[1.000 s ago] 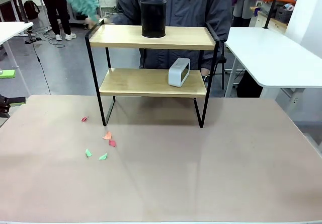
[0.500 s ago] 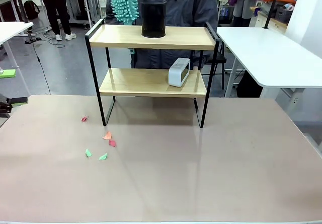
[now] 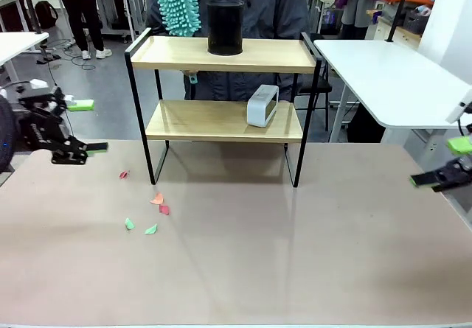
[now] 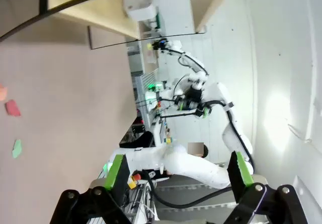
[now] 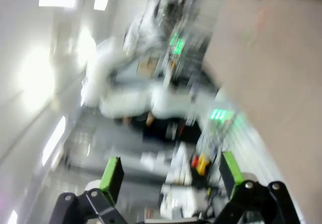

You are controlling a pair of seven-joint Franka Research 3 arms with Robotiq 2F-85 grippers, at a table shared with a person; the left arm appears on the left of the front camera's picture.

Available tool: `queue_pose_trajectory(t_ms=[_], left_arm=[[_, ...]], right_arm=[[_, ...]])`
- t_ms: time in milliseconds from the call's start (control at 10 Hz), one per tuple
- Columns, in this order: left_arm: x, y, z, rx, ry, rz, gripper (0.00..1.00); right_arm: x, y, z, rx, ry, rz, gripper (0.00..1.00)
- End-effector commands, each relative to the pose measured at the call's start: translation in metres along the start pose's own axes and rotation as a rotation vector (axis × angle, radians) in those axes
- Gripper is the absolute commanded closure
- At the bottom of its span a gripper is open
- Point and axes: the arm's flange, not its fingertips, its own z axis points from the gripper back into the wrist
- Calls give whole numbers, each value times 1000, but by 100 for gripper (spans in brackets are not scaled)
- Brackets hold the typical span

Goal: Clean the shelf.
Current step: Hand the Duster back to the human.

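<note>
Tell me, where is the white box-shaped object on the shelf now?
In the front view, the white box stands on the lower board of the shelf, toward its right end, below the black cylinder.

One shelf point(image 3: 225, 55), one black cylinder point(image 3: 225, 26), one white box point(image 3: 262, 105), five paper scraps point(image 3: 157, 200).

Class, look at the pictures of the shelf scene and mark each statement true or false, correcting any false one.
1. A black cup stands on the shelf's top board. True.
2. The white clock is on the top board. False: it sits on the lower board.
3. Paper scraps lie on the table left of the shelf. True.
4. The left gripper holds the teal duster. False: its fingers are open and empty; the person holds the duster.
5. The right gripper is shut on a scrap. False: it is open, holding nothing.
</note>
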Motion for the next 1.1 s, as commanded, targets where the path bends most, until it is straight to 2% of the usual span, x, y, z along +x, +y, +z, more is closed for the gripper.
queue_pose_trajectory(t_ms=[0,100,200,1000], left_arm=[[-14,7,-10,57,28,-4,0],[-16,7,-17,36,42,5,0],[-1,6,-11,29,18,6,0],[-1,6,-11,29,18,6,0]], right_arm=[[-46,-4,-51,-174,-305,-95,0],[-47,-9,-51,-207,-285,-86,0],[17,-4,12,-79,-146,-34,0],[17,-4,12,-79,-146,-34,0]])
